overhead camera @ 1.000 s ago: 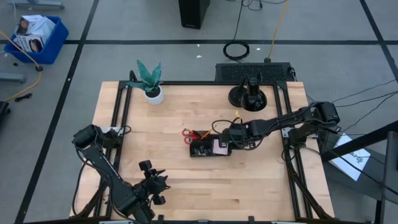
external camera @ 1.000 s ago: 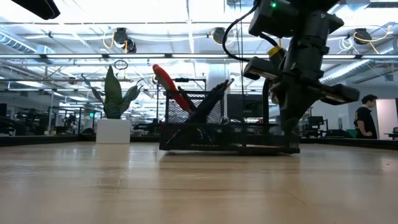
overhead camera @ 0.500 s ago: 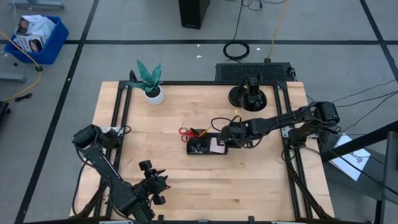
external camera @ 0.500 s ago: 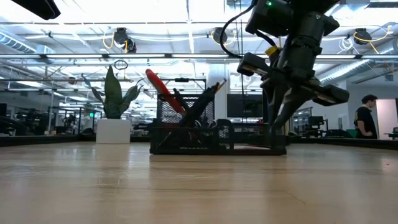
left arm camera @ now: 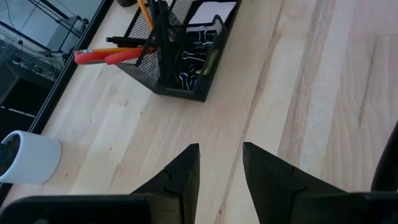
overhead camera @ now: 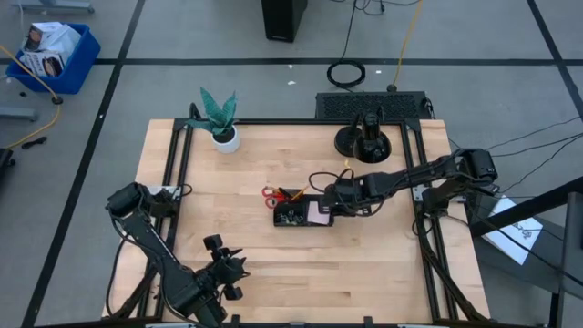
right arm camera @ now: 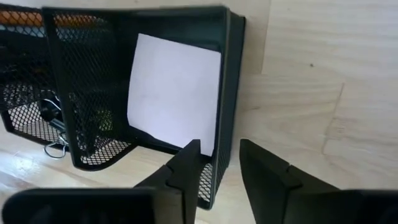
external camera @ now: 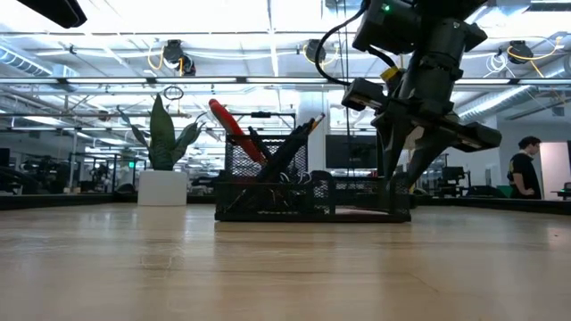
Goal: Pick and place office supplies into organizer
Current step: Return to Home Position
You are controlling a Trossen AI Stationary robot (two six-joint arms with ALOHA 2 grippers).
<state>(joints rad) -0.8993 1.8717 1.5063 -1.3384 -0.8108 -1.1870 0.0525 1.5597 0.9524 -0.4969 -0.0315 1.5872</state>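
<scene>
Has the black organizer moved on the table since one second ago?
Yes. In the low view the organizer now sits closer to the plant's white pot than before.

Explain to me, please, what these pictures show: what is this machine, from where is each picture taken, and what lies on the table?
This is a robot with two dark arms at a wooden table; each arm ends in a two-finger gripper. One picture looks straight down, one looks level across the table-top, and two come from cameras on the wrists. The right gripper is at one end of a black mesh organizer, open, holding nothing. The left gripper waits open near the table's edge. The organizer holds red-handled scissors, clips and a pale note pad. A potted plant and a round black stand are at the back.
</scene>
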